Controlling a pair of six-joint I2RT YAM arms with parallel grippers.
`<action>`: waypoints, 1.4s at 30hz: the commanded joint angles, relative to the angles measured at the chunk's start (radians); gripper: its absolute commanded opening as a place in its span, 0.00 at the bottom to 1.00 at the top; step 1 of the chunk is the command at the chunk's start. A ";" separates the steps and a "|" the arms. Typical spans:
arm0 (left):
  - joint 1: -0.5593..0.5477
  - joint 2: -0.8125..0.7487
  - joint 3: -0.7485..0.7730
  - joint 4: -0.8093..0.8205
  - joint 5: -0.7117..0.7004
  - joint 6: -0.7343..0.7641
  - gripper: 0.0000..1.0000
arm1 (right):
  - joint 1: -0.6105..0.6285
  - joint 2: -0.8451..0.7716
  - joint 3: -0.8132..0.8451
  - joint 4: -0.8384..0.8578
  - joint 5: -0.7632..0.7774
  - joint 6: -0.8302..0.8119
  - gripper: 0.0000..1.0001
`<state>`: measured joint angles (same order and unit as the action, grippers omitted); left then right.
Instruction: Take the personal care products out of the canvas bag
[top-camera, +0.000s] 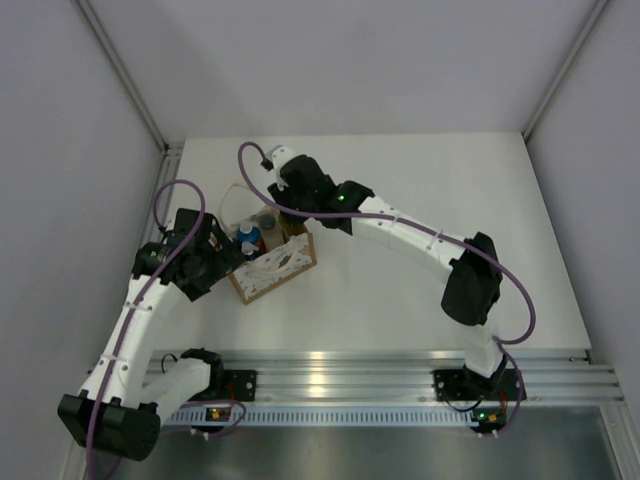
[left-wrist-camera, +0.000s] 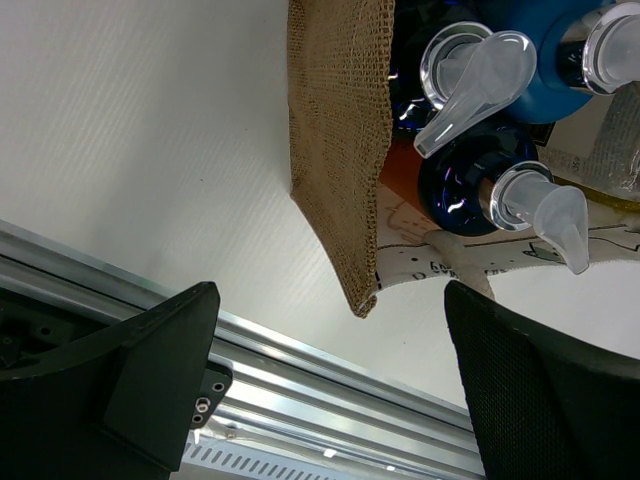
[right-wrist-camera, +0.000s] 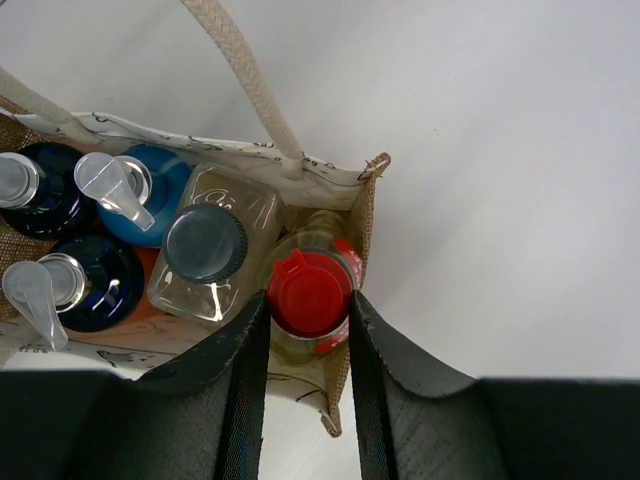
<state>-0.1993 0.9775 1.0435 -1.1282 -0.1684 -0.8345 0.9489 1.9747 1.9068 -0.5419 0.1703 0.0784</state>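
The canvas bag (top-camera: 274, 268) stands on the table with one handle up at the back and the other hanging down its front. In the right wrist view it holds the yellow bottle with the red cap (right-wrist-camera: 309, 291), the clear bottle with the grey cap (right-wrist-camera: 206, 243), a blue-collared pump bottle (right-wrist-camera: 150, 180) and two dark-collared pump bottles (right-wrist-camera: 95, 285). My right gripper (right-wrist-camera: 308, 303) reaches into the bag's corner, its fingers pressed against both sides of the red cap. My left gripper (left-wrist-camera: 330, 350) is open just outside the bag's burlap corner (left-wrist-camera: 340, 130) and touches nothing.
The white rope handle (right-wrist-camera: 245, 75) arches out behind the bag near my right gripper. The aluminium rail (left-wrist-camera: 330, 370) at the table's near edge lies below my left gripper. White table (top-camera: 430, 190) stretches to the right of the bag.
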 joint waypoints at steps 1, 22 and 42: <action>0.000 -0.007 0.016 0.024 0.001 0.012 0.99 | 0.014 -0.074 0.097 0.115 0.014 -0.023 0.00; 0.000 0.000 0.015 0.024 -0.011 0.018 0.98 | 0.016 -0.209 0.167 0.108 0.028 -0.046 0.00; 0.000 -0.007 0.000 0.027 -0.008 0.009 0.98 | -0.041 -0.312 0.227 0.108 0.109 -0.058 0.00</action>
<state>-0.1993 0.9779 1.0435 -1.1282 -0.1722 -0.8291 0.9325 1.7733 2.0624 -0.5694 0.2298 0.0330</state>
